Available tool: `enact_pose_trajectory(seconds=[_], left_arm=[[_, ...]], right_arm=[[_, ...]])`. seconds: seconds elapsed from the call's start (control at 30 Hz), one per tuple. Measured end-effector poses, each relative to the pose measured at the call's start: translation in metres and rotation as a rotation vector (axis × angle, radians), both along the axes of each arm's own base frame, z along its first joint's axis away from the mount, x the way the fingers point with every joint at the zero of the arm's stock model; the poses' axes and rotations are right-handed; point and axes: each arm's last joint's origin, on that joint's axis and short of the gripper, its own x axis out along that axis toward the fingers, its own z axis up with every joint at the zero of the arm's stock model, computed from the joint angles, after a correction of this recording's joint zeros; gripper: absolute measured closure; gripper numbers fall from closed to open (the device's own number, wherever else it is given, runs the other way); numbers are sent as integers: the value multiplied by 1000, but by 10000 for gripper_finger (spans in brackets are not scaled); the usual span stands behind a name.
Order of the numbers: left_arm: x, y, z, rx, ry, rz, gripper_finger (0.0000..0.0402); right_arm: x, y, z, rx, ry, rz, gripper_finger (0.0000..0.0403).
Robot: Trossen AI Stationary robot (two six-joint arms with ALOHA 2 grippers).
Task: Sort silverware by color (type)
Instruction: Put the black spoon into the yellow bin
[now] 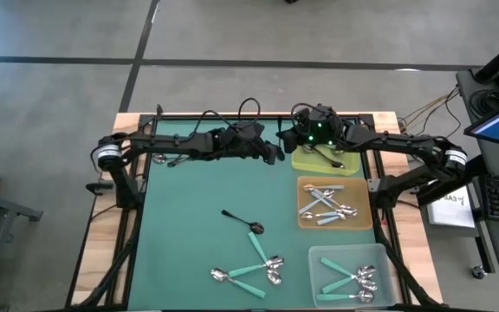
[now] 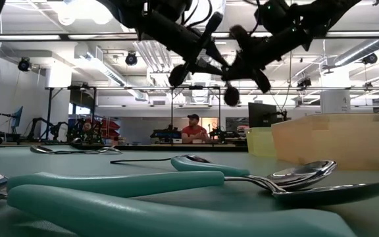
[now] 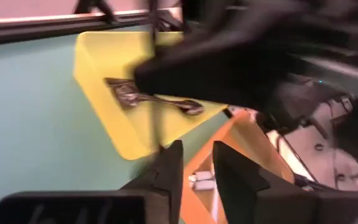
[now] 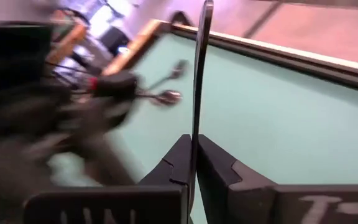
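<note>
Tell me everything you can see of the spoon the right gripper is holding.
The black-handled spoon is pinched at one end of its thin dark handle by the shut right gripper, and the handle runs straight out from between the fingers. In the low view it hangs in the air well above the table, its rounded dark end pointing down. Nothing but the gripper visibly touches it. From above, the gripper sits over the far edge of the yellow tray.

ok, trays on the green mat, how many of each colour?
Flat yellow plastic tray: 1
Flat orange plastic tray: 1
Flat clear plastic tray: 1
Total: 3
</note>
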Motion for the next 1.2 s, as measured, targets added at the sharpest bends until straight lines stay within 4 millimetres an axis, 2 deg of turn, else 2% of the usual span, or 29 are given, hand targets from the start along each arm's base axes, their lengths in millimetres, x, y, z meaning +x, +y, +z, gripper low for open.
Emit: enact_pose_trajectory(seconds=[0.17, 0.33, 0.43, 0.53, 0.77, 0.93, 1.03, 1.2], left_arm=[[2, -2, 8, 2, -19, -83, 296], [2, -3, 8, 11, -6, -114, 288], [-2, 0, 1, 19, 86, -86, 288], [-13, 4, -14, 25, 264, -12, 288], [-52, 14, -40, 3, 737, 109, 287], [-84, 21, -50, 5, 1067, 88, 287], [-100, 28, -57, -17, 1195, 57, 287], [-117, 49, -68, -49, 1254, 60, 287]], right_arm=[[-20, -18, -6, -19, 217, -18, 394], [-41, -26, -2, -68, 513, 51, 394], [-51, -24, 1, -105, 718, 76, 394], [-58, -21, -3, -104, 873, 112, 394], [-60, -19, -15, -92, 906, 135, 381], [-59, -20, -18, -134, 907, 167, 348], [-57, -22, -17, -161, 886, 165, 326], [-54, -24, -15, -179, 850, 140, 299]])
